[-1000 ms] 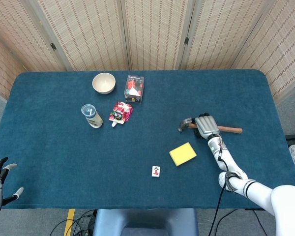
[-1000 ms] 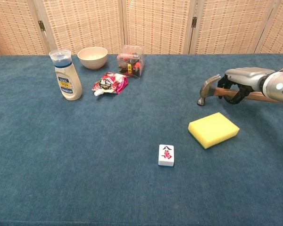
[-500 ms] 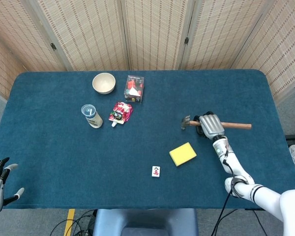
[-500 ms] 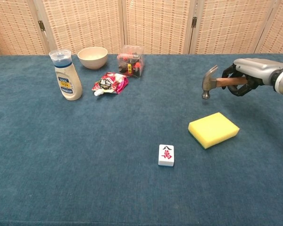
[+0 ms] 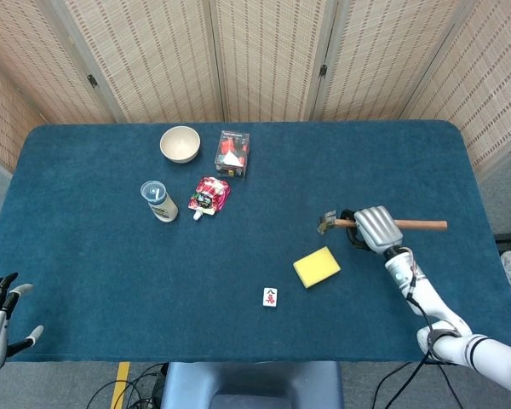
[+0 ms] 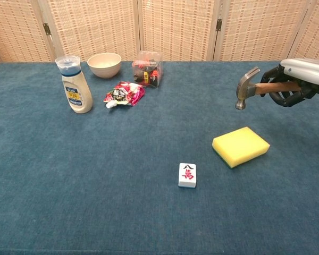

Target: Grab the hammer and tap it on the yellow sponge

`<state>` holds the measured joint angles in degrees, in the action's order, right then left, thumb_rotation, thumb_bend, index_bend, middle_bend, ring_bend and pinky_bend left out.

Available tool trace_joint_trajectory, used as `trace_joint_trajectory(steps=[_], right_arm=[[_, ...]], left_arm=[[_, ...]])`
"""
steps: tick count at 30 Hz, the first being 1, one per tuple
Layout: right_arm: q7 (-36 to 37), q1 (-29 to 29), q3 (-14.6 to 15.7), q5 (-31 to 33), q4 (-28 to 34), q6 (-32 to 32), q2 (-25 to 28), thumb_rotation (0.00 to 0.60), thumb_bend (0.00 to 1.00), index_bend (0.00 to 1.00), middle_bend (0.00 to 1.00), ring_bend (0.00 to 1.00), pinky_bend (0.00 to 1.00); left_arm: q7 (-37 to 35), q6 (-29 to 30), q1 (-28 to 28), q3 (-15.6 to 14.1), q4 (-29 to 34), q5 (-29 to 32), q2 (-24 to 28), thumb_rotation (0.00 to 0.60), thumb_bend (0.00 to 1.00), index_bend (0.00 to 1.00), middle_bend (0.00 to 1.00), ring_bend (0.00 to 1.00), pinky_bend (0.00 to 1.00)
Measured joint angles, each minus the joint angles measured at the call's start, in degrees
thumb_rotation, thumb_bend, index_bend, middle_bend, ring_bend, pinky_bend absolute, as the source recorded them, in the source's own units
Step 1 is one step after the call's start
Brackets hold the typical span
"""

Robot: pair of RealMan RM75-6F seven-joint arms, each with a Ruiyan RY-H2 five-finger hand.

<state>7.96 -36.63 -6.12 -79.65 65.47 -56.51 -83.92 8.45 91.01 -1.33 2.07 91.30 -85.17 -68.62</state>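
Observation:
My right hand (image 5: 376, 228) (image 6: 297, 82) grips the wooden handle of the hammer (image 5: 426, 225) (image 6: 249, 87) and holds it in the air. The metal head points down, above and slightly behind the yellow sponge (image 5: 317, 267) (image 6: 241, 146), which lies flat on the blue table (image 5: 85, 247). The hammer is clear of the sponge. My left hand (image 5: 0, 319) shows only in the head view, at the table's near left corner, fingers spread and holding nothing.
A mahjong tile (image 5: 271, 296) (image 6: 187, 175) lies left of the sponge. At the back left stand a white bottle (image 5: 158, 201) (image 6: 76, 84), a bowl (image 5: 180, 143) (image 6: 105, 64), a red pouch (image 5: 209, 195) (image 6: 123, 94) and a clear box (image 5: 232, 152) (image 6: 147, 67).
My right hand has lifted the hammer off the table and raised it, shifting toward me and to the right. The sponge and my left hand stayed put.

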Motion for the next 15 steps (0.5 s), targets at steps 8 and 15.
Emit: trace_joint_trajectory(steps=[8,15], right_arm=[[1.3,1.7,2.9,-4.3,5.5,-2.1,3.6,0.6,0.75,0.86,0.84,0.72,0.83],[1.5,2.0,5.3,-7.2,11.4,-1.5,6.2,0.6,0.75,0.86,0.84,0.73,0.83]], left_arm=[[0.5,0.0,0.1,-0.1,0.6,-0.4,0.0,0.6,0.2,0.28,0.13,0.12,0.21],[1.0,0.5,-0.1,-0.2,1.2,-0.8,0.3,0.6,0.2,0.28,0.13,0.12,0.21]])
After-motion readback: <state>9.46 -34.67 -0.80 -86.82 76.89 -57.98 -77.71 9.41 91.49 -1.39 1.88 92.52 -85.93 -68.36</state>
